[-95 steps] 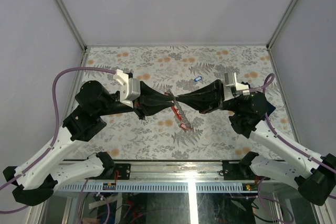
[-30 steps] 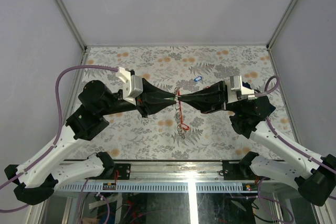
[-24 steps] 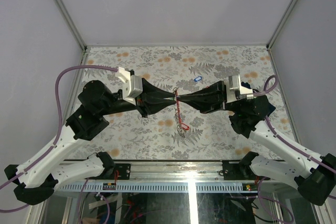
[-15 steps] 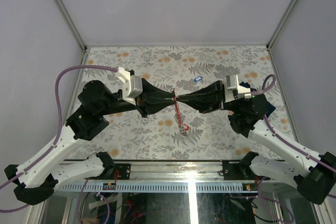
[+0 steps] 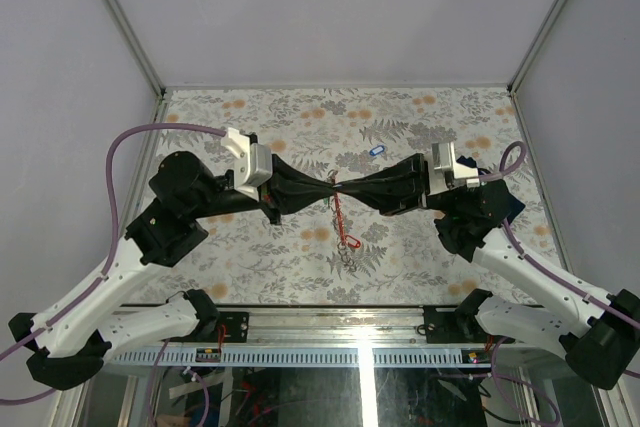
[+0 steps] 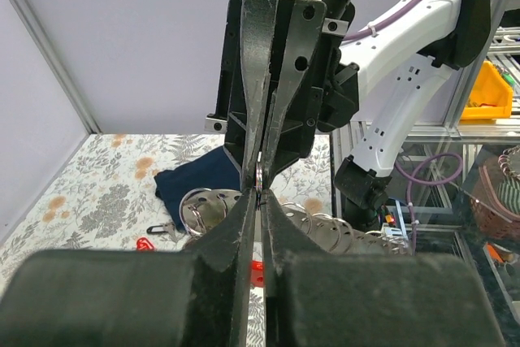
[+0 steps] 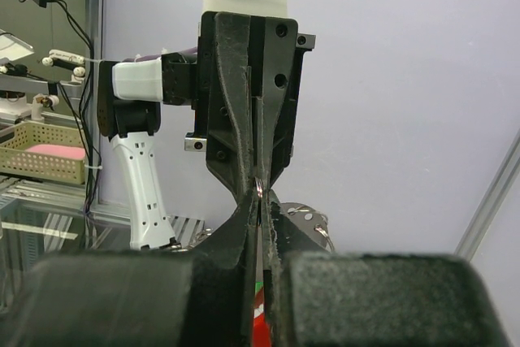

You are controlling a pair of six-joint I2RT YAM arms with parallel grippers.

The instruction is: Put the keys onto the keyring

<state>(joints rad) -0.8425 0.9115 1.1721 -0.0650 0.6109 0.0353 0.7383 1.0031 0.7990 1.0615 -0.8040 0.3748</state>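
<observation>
Left hand (image 5: 328,189) and right hand (image 5: 343,188) meet tip to tip above the bench (image 5: 250,247), both pinched tight on a small keyring (image 6: 258,175), red-tagged keys (image 5: 345,232) dangling below, blue-tagged key (image 5: 376,151) lying on the bench behind.

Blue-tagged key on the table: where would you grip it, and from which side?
Probably the blue tag, from straight above, jaws across its short width. It lies flat on the table, and its oblong shape offers two parallel long sides.
</observation>
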